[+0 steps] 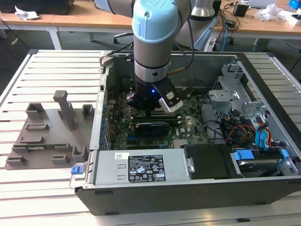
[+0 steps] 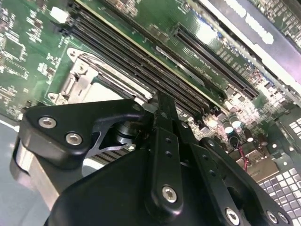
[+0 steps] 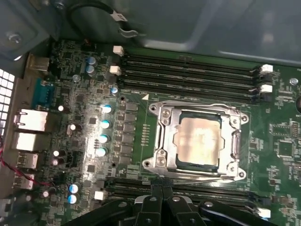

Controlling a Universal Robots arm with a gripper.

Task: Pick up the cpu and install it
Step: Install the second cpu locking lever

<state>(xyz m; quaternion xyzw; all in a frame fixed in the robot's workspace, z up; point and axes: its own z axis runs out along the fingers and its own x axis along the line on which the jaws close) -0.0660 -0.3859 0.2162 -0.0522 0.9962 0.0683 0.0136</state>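
Over the open computer case (image 1: pixel 188 188) in the exterior view, the arm reached straight down, its end effector (image 1: pixel 149 112) low above the green motherboard (image 1: pixel 188 123) with the case's metal walls close on the exterior view's left and the drive cage (image 1: pixel 235 89) near on the right. The case lay on a slatted pale worktop (image 1: pixel 47 188), and a grey plastic fixture (image 1: pixel 51 132) with upright blocks sat just beside it on the exterior view's left. Wooden desks (image 1: pixel 70 21) stood behind. From the second wrist view, the end effector's black linkages (image 2: pixel 164 155) with silver screws crossed in front of the board; its fingers were pressed together. Behind them lay long dark memory slots (image 2: pixel 141 66) and part of the metal socket frame (image 2: pixel 80 75). Seen in the first wrist view, the cpu (image 3: pixel 196 141) lay flat inside the socket frame (image 3: pixel 162 136), its pale silver top dull and square, framed by shiny metal edges with screws at the corners. Rows of black memory slots (image 3: pixel 188 70) ran close alongside the frame, round blue-topped capacitors (image 3: pixel 103 132) stood near its other side, and the black tips of the end effector (image 3: pixel 160 207) hung apart from the chip, over a nearer bank of slots.
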